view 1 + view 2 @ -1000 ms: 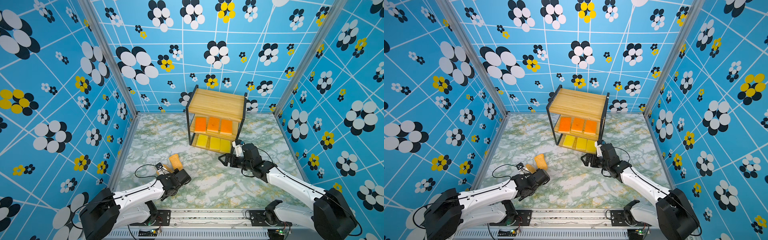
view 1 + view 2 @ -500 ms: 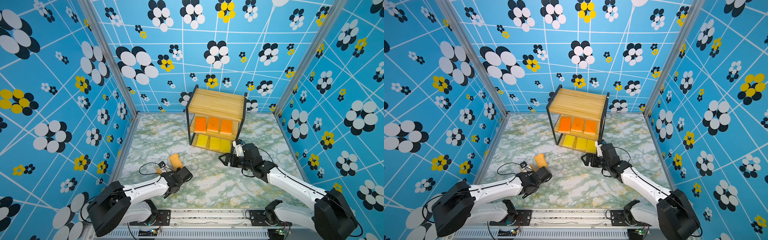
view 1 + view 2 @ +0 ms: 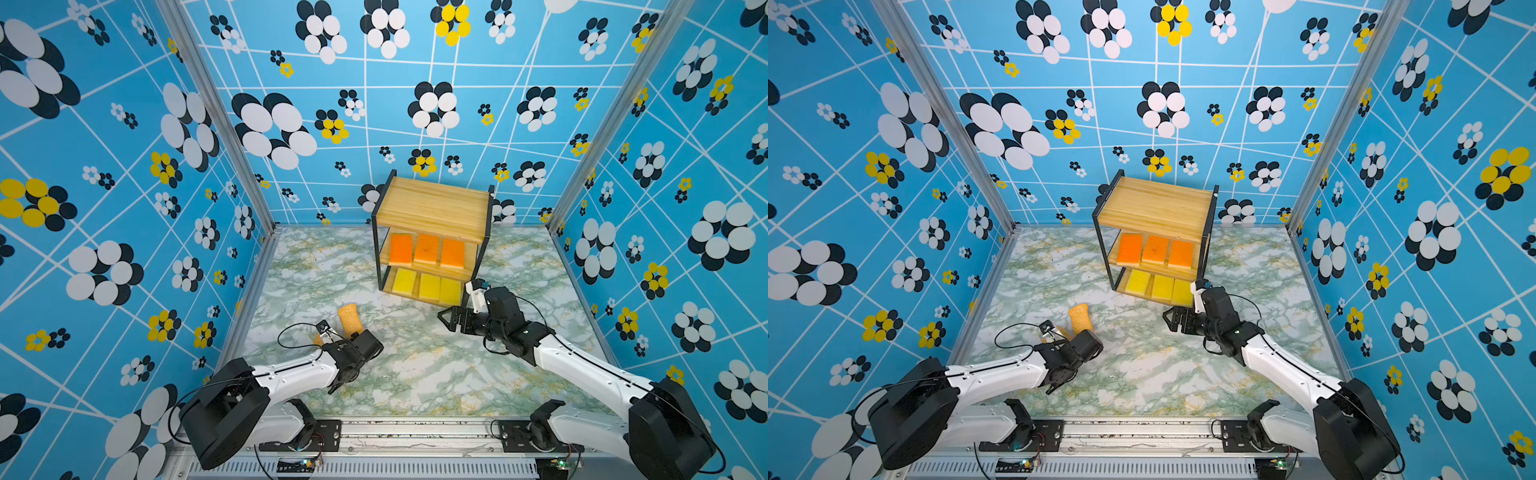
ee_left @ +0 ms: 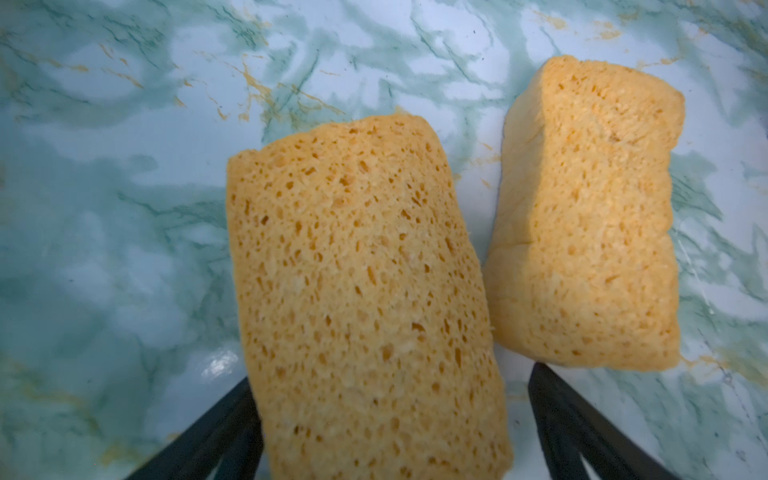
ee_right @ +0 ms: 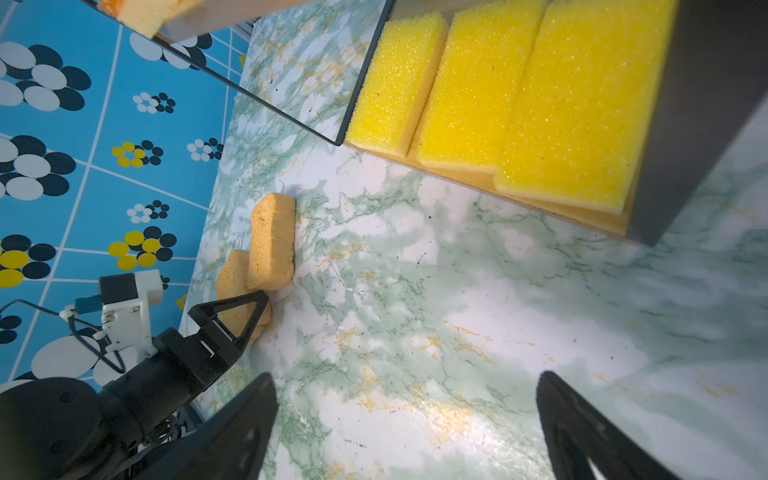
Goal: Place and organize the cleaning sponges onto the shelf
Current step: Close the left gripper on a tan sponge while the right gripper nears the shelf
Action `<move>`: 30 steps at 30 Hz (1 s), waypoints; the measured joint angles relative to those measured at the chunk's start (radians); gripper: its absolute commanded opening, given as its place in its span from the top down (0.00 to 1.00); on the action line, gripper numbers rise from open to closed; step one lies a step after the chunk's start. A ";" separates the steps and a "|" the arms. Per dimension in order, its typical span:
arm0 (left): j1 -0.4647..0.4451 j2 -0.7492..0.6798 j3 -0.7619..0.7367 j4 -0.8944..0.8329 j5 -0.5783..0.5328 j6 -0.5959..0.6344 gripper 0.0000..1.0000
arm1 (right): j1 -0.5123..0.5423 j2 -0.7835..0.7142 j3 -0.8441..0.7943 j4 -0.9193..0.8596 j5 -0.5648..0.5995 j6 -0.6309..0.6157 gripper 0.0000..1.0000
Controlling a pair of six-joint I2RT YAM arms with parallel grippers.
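Tan sponge between wide-spread left fingers, not clamped, second tan sponge just beside, right fingers wide, empty

Marble table carries the shelf and two tan sponges, one possibly lifted.

shelf | middle: three orange sponges | bottom: three yellow sponges | floor: tan sponge
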 measured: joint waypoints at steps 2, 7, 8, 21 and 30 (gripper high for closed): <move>0.000 0.015 0.001 0.008 -0.013 0.007 0.10 | 0.000 0.000 0.000 0.000 0.003 0.000 0.01; 0.000 0.039 -0.002 0.020 -0.041 0.018 0.22 | 0.000 0.000 0.000 0.000 0.006 0.000 0.01; 0.000 0.040 -0.005 0.024 -0.044 0.018 0.23 | 0.000 0.000 0.000 0.000 0.006 0.000 0.01; -0.001 0.034 -0.014 0.041 -0.050 0.026 0.41 | 0.000 0.000 0.000 -0.007 0.022 -0.011 0.01; -0.005 0.014 -0.032 0.064 -0.053 0.020 0.19 | 0.000 0.000 0.000 -0.023 0.029 -0.019 0.01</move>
